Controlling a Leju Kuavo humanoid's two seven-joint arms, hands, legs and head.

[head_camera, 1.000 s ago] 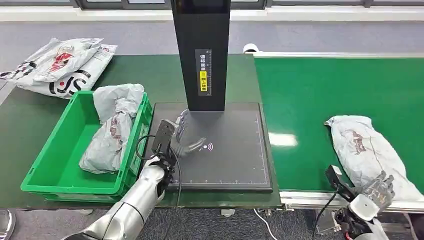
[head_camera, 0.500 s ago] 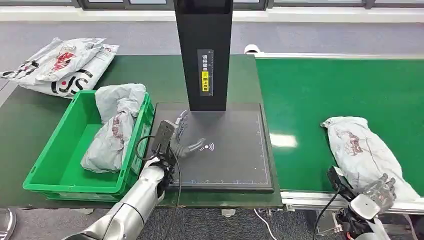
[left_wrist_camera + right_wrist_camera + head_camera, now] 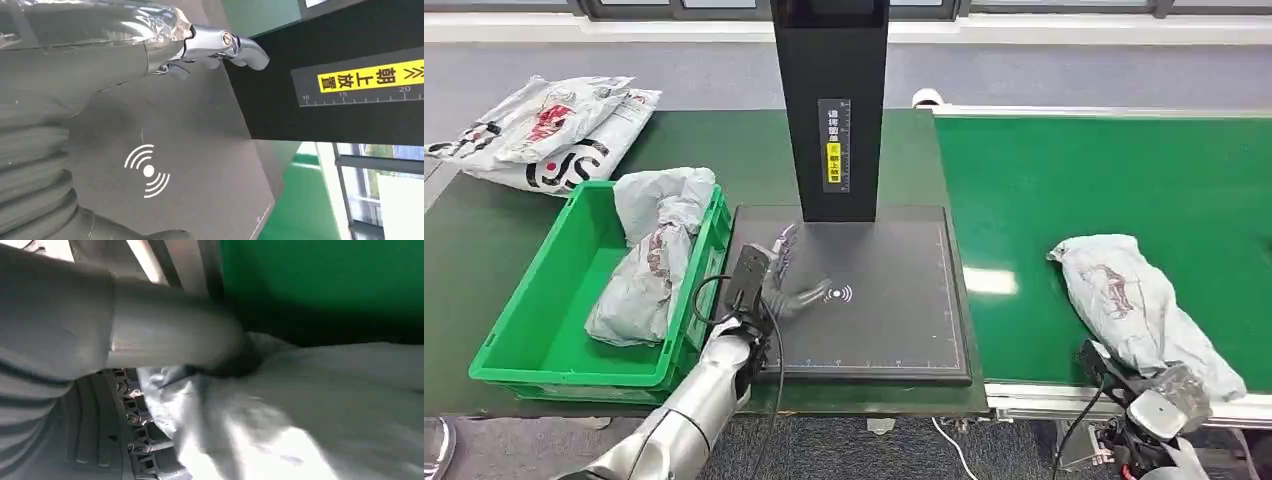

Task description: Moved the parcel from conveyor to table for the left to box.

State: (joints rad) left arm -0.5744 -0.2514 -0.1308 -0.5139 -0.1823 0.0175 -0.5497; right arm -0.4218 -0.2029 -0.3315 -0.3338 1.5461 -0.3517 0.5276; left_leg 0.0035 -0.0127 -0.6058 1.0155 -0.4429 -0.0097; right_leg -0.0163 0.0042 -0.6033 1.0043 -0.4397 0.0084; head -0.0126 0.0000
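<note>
A grey plastic-wrapped parcel [image 3: 1129,300] lies on the green conveyor [image 3: 1104,170] at its near right side. My right hand [image 3: 1179,388] is at the parcel's near end by the conveyor's front edge, fingers curled onto it. In the right wrist view the thick thumb [image 3: 165,325] presses into the crumpled parcel [image 3: 300,410]. My left hand [image 3: 786,280] hovers open over the black scanner pad [image 3: 894,310], fingers spread toward the black column [image 3: 829,110]. The left wrist view shows its fingertips [image 3: 220,42] above the pad [image 3: 150,172].
A green bin [image 3: 544,300] holding two grey parcels [image 3: 649,260] stands left of the pad. More bagged parcels [image 3: 544,130] are piled at the table's far left. The conveyor's metal front rail [image 3: 1044,398] runs under my right hand.
The parcel has slid left and turned on the conveyor. My right hand's fingers have curled from spread on the parcel to closed on its near end. The left hand has barely moved.
</note>
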